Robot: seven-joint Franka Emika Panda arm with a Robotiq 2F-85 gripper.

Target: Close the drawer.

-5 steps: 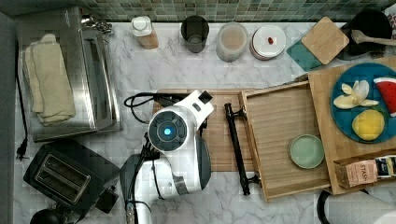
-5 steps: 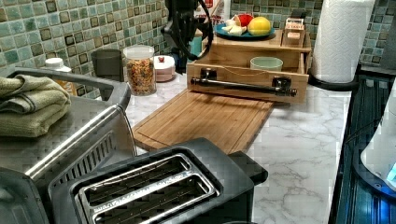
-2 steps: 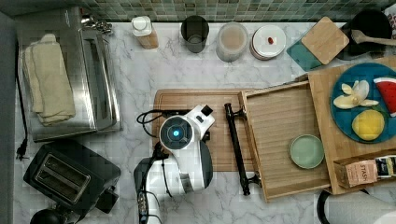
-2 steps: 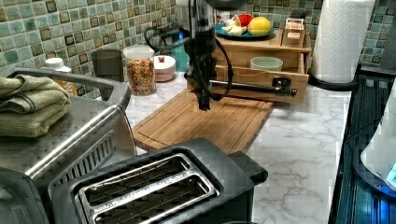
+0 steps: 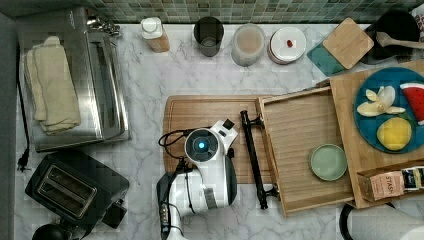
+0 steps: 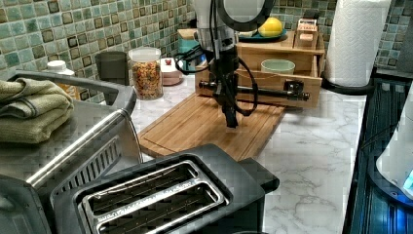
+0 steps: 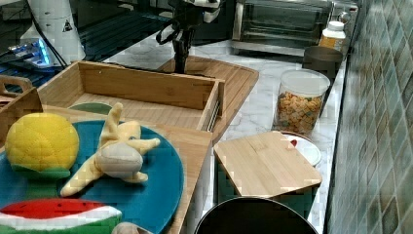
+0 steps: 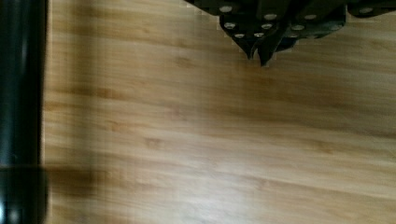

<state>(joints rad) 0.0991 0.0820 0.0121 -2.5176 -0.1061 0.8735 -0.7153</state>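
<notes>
Sitting pulled well out of its wooden box [image 5: 350, 165], the drawer [image 5: 300, 150] stretches across the marble counter [image 5: 150, 75] with its long black bar handle [image 5: 252, 157] lying over the edge of the brown cutting board [image 5: 210, 107], and a small green bowl [image 5: 328, 162] rides inside it near the box. Just short of that bar hangs the gripper [image 6: 231, 121], fingers pinched together to a narrow point and holding nothing, low over the board; the wrist view has the handle [image 8: 21, 93] right alongside, with the fingertips [image 8: 258, 49] apart from it. To do this well, I'd say keep the closed fingers at bar height, meet the handle near its middle, not an end, and push squarely along the drawer's travel so it doesn't skew or jam. Go gently, or the bowl may slide. Above, the blue plate [image 5: 387, 112] of toy food sits on the box top, out of the way.
</notes>
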